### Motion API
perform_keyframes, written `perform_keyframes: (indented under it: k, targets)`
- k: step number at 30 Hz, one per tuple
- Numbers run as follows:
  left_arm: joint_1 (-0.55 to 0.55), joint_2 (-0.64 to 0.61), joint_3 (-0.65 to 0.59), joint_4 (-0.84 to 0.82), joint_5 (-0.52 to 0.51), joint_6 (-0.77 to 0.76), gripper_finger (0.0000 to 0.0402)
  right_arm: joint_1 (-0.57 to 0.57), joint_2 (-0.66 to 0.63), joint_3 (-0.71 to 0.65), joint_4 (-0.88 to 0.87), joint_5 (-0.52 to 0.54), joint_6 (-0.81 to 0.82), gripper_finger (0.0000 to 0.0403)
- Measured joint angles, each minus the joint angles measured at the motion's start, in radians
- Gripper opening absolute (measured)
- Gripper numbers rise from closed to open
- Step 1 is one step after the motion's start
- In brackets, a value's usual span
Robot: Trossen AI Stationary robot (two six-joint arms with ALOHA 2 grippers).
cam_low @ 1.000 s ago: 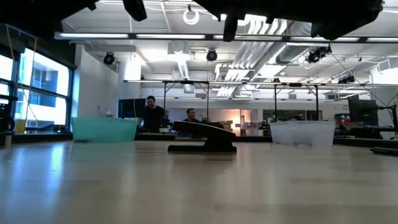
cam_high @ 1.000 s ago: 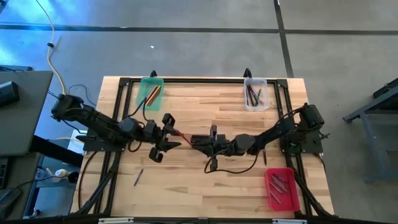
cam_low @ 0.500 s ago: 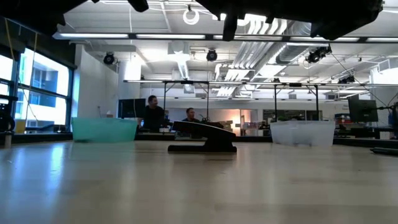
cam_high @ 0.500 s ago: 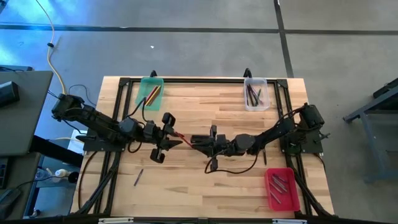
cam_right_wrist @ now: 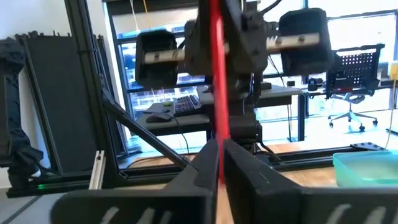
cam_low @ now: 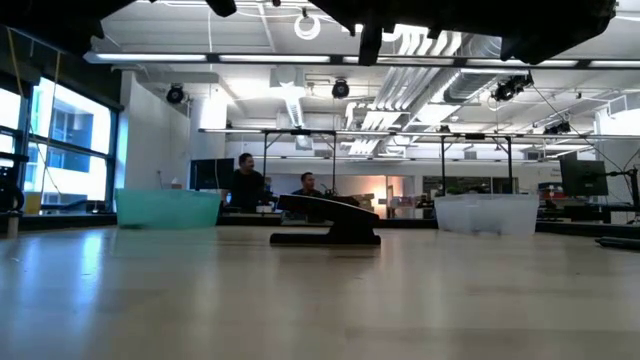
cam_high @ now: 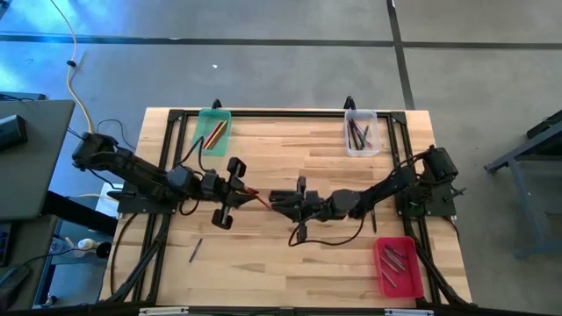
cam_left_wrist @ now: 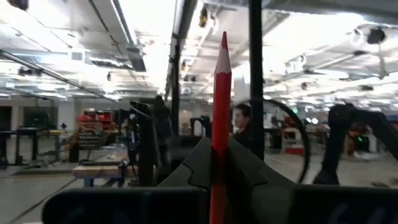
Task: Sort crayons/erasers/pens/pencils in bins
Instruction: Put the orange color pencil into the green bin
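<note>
I have a red pencil (cam_high: 252,195) pinched at both ends in mid-air over the middle of the table (cam_high: 290,263): my left gripper (cam_high: 239,190) is clenched on one end, my right gripper (cam_high: 277,201) is clenched on the other, and the stick bridges the short gap between them. In my left wrist view the pencil (cam_left_wrist: 219,124) stands between my fingers with its sharpened tip pointing away; in my right wrist view it (cam_right_wrist: 217,93) runs from my fingers to the other gripper. I judge it to be very light and stiff, but thin and smooth, so it could pivot or slide in a loose grip, and the point could snap if pressed. A hold a little way in from the end, square across the shaft, should keep it from swinging. The green bin (cam_high: 212,129), at the far left of the table, already holds pencils; the clear bin (cam_high: 361,132) and red bin (cam_high: 399,267) hold dark pens. One small dark stick (cam_high: 194,249) lies loose near the left front.
</note>
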Motion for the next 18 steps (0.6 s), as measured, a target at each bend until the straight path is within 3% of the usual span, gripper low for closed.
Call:
perform_keyframes:
  k: [5, 10, 14, 18]
  targets:
    - [0.019, -0.048, 0.0, -0.078, -0.051, 0.0, 0.0006, 0.0, 0.0, 0.0, -0.055, 0.004, 0.005, 0.0063]
    - [0.082, -0.17, 0.001, -0.327, -0.137, -0.034, 0.0004, 0.0, -0.036, 0.0, -0.251, 0.007, 0.034, 0.0119]
    - [0.176, -0.296, 0.079, -0.748, -0.193, -0.091, 0.0004, 0.006, -0.085, 0.0, -0.514, 0.143, 0.071, 0.0134]
    - [0.286, -0.339, 0.243, -1.237, -0.28, -0.108, 0.0004, 0.024, -0.127, 0.0, -0.755, 0.288, 0.088, 0.012]
